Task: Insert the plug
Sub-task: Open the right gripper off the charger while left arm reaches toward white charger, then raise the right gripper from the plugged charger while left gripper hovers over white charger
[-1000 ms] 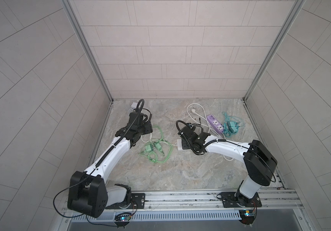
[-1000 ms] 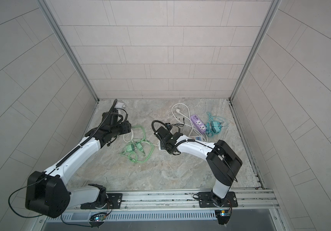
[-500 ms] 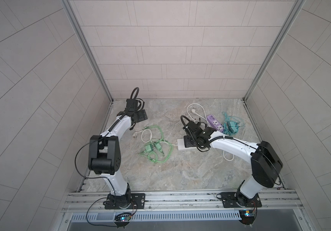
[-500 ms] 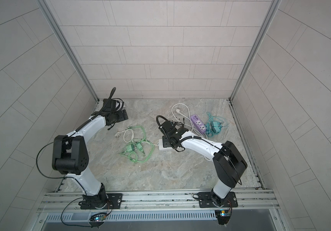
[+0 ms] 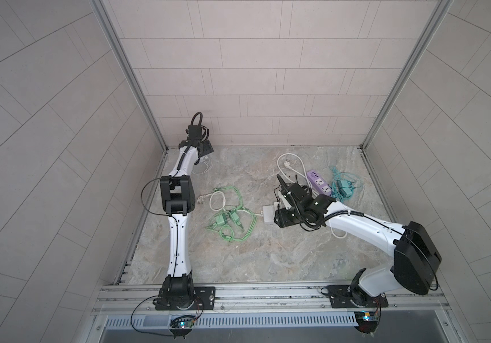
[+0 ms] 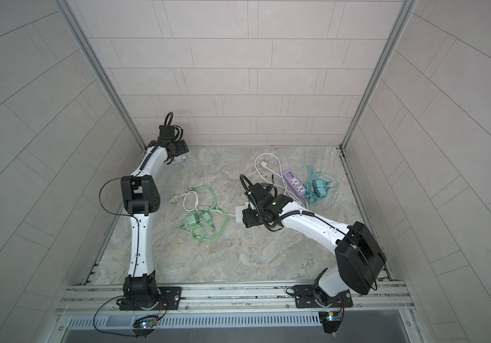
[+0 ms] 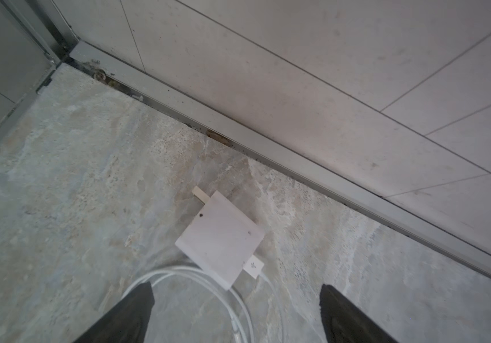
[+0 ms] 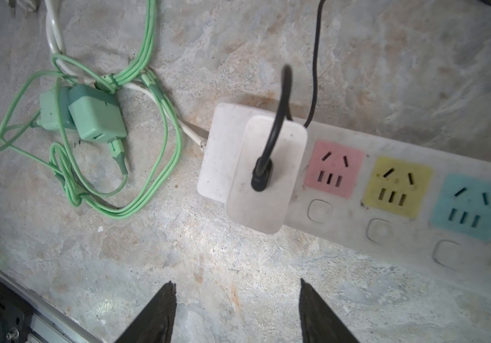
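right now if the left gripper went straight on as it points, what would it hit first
Most likely the white charger block ahead of the open left gripper, though its coiled cable lies nearer and may touch first.

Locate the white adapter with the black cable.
Right wrist view: the white rounded adapter stands on the end of the white power strip, beside its pink socket; in both top views, right of the green chargers.

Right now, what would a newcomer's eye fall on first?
The white adapter with a black cable sits endmost on the power strip, beside pink, yellow and blue sockets. A green cable tangle lies in the middle. The open left gripper hangs over a white charger in the far-left corner.
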